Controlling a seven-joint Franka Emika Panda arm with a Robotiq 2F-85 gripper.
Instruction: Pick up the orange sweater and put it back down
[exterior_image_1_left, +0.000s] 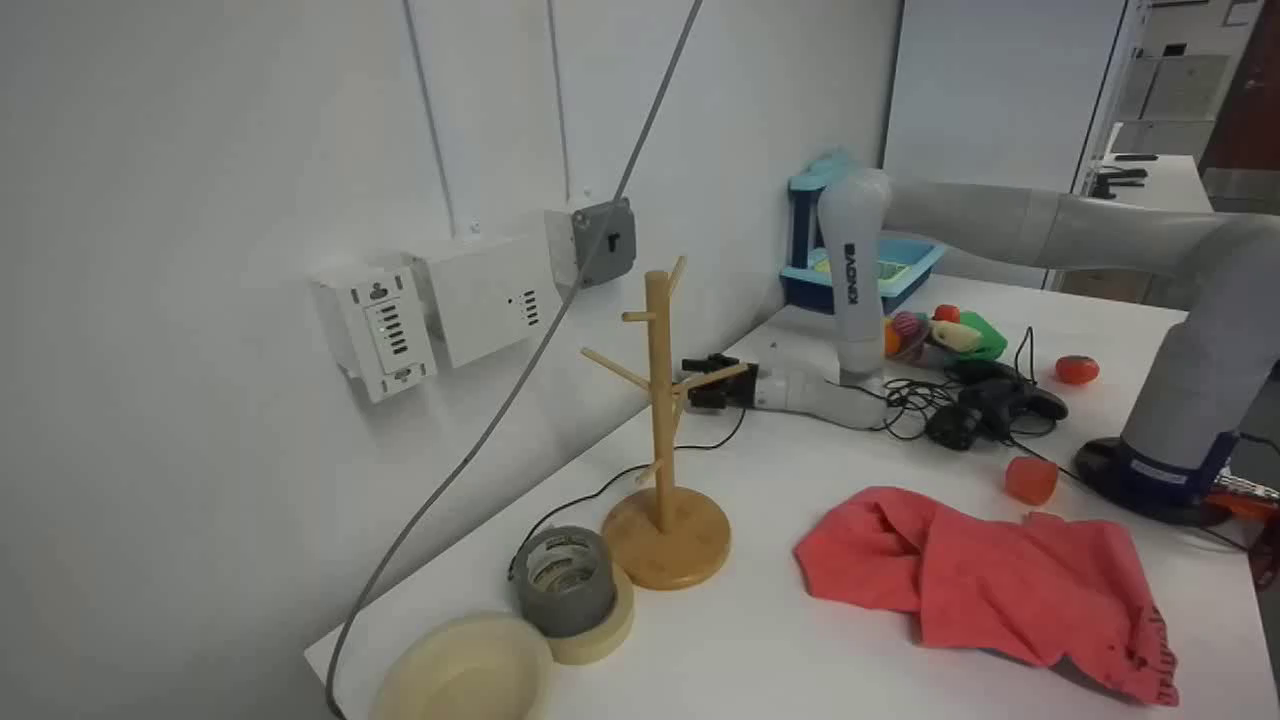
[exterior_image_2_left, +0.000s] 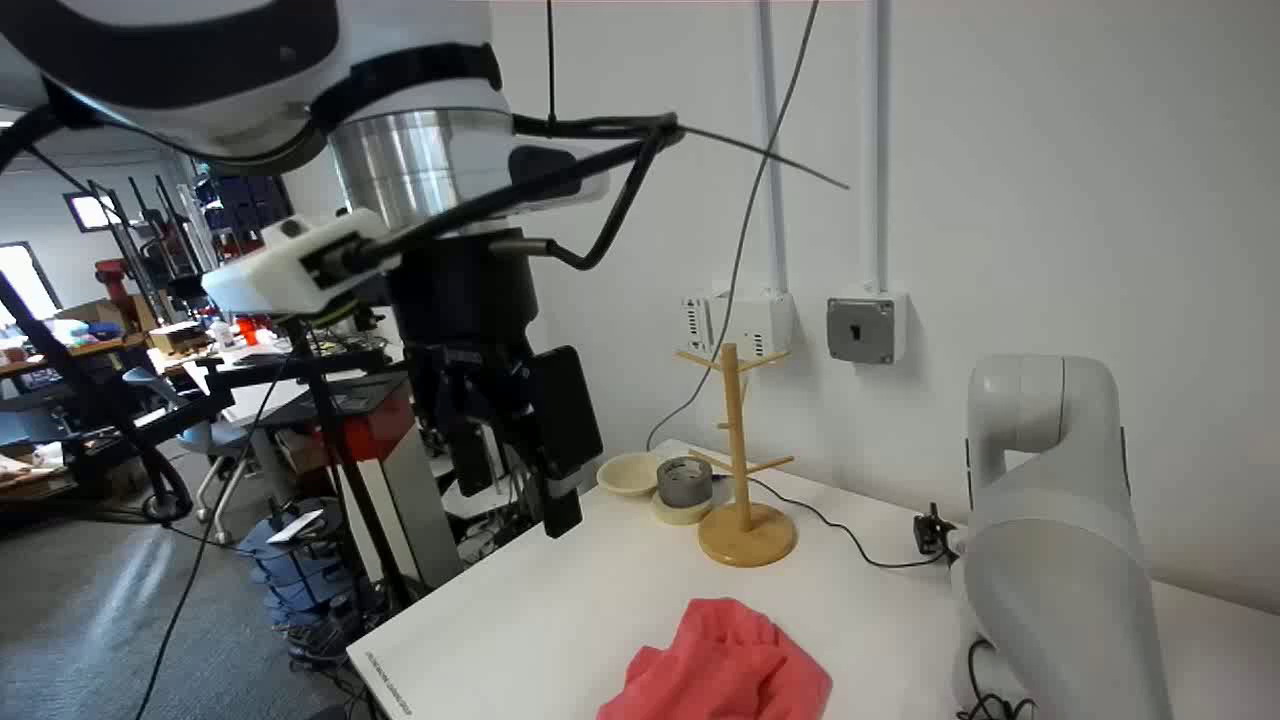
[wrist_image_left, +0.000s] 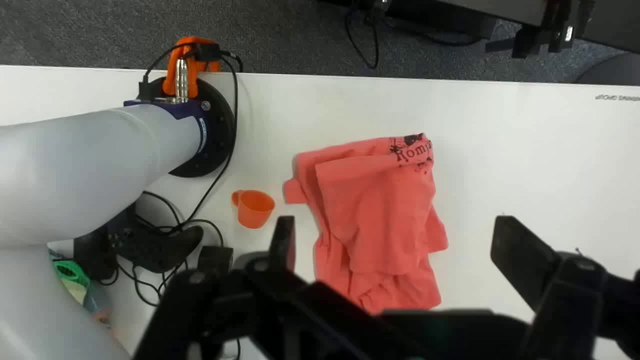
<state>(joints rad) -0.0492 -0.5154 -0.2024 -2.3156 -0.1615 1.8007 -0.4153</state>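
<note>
The orange sweater (exterior_image_1_left: 1010, 575) is a coral-red garment, folded and rumpled on the white table. In an exterior view (exterior_image_2_left: 725, 665) its lower part is cut off by the frame edge. In the wrist view the sweater (wrist_image_left: 375, 210) lies below my gripper, and dark print shows at one end. My gripper (wrist_image_left: 395, 227) is open, its two black fingers wide apart with nothing between them. In an exterior view the gripper (exterior_image_2_left: 518, 500) hangs well above the table, apart from the sweater. My arm does not show in the exterior view with the whole sweater.
A wooden mug tree (exterior_image_1_left: 660, 430), tape rolls (exterior_image_1_left: 565, 585) and a cream bowl (exterior_image_1_left: 465, 675) stand near the wall. An orange cup (wrist_image_left: 254, 209) stands close beside the sweater. A second white arm (exterior_image_1_left: 1180, 370), with cables and a black controller (exterior_image_1_left: 1000, 400), occupies the table's far end.
</note>
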